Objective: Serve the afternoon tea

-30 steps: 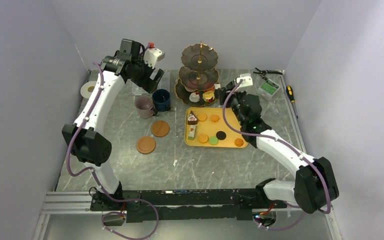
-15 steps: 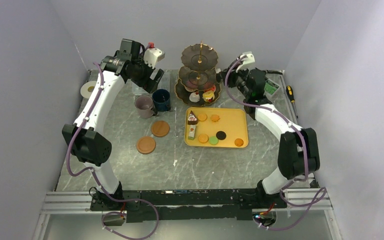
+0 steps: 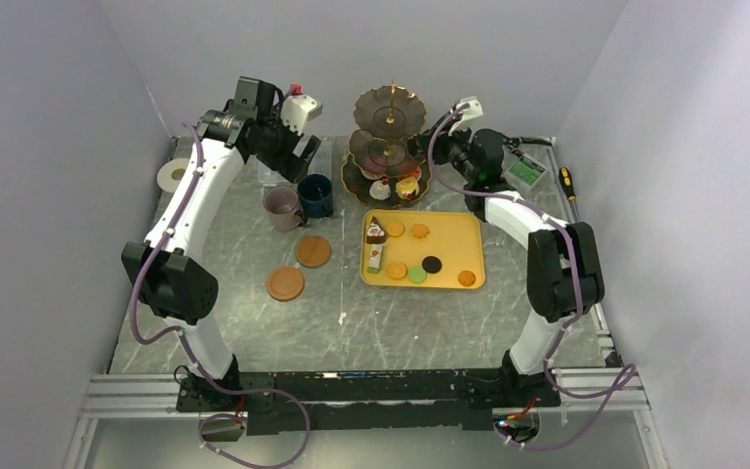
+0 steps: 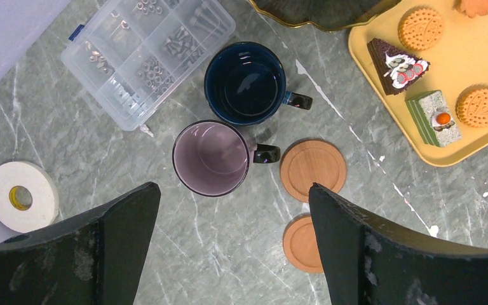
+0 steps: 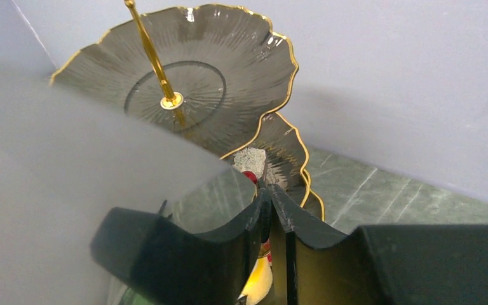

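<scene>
The left fingers (image 3: 302, 156) hang over the far left of the surface (image 3: 371, 322), spread wide with nothing between them. Straight below them, the left wrist view shows the mauve mug (image 4: 211, 159) and the navy mug (image 4: 244, 82) standing upright just beside each other, the navy 1 farther back, handles pointing right. Just right of the mauve mug lie the 2 coasters (image 4: 312, 170), flat and close together, 1 nearer than the other. The right fingers (image 5: 271, 213) are partly closed, raised beside the right edge of the 3-tier stand (image 3: 388, 147) at about its middle tier. The stand sits at the far middle of the surface, and its bottom tier carries several small pieces, among them 1 white and red, 1 yellow. On its near side lies the yellow tray (image 3: 449, 234), holding 2 cake slices (image 3: 375, 231) at its left end, 4 orange macarons (image 3: 395, 229), 1 green macaron (image 3: 417, 275) and 1 dark round piece (image 3: 432, 264). A clear box (image 4: 146, 57) of small parts and a tape roll (image 4: 22, 194) lie at the far left.
</scene>
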Robot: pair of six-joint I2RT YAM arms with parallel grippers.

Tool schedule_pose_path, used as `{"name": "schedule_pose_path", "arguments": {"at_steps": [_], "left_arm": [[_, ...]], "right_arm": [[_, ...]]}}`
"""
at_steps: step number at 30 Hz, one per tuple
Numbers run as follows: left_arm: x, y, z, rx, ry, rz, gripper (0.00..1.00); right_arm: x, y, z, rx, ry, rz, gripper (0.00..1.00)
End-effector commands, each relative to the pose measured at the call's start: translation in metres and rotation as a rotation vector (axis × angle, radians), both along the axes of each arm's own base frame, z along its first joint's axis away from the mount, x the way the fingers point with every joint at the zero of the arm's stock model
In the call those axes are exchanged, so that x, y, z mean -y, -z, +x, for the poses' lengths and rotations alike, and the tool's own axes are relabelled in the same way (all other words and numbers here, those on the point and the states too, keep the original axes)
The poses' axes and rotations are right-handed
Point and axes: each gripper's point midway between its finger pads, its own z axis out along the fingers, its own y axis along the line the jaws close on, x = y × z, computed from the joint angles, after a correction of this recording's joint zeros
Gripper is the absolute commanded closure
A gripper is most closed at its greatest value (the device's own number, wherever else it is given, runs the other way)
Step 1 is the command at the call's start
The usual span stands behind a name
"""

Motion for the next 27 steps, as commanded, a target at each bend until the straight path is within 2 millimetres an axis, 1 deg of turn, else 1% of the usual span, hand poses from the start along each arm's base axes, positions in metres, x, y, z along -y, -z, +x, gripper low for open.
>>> {"name": "schedule_pose_path", "arguments": {"at_steps": [1,5,8,11,15,18,22,25,27], "left_arm": [[0.001,-0.013,0.000,0.041,0.014,-0.019,0.07],[0.001,-0.013,0.000,0.042,0.014,-0.014,0.07],[0.001,-0.014,0.000,0.043,0.016,-0.015,0.07],[0.001,-0.014,0.000,0.045,0.017,-0.016,0.07],[0.001,-0.015,0.000,0.047,0.016,-0.015,0.07],[0.001,-0.015,-0.001,0.047,0.015,-0.016,0.07],[0.000,-0.017,-0.001,0.052,0.015,-0.018,0.07],[0.000,-0.019,-0.002,0.055,0.016,-0.019,0.07],[0.000,-0.019,-0.003,0.055,0.017,-0.021,0.07]], "right_arm": [[-0.004,-0.046,0.014,0.154,-0.002,0.064,0.86],[-0.009,-0.039,0.022,0.141,-0.014,0.079,0.81],[-0.014,-0.031,0.025,0.120,-0.030,0.089,0.74],[-0.016,-0.027,0.024,0.108,-0.036,0.093,0.65],[-0.019,-0.026,0.019,0.114,-0.043,0.086,0.52],[-0.020,-0.027,0.015,0.116,-0.045,0.075,0.46],[-0.020,-0.032,0.009,0.131,-0.046,0.076,0.40],[-0.019,-0.032,0.003,0.130,-0.045,0.076,0.40],[-0.017,-0.038,-0.005,0.143,-0.043,0.084,0.41]]}}
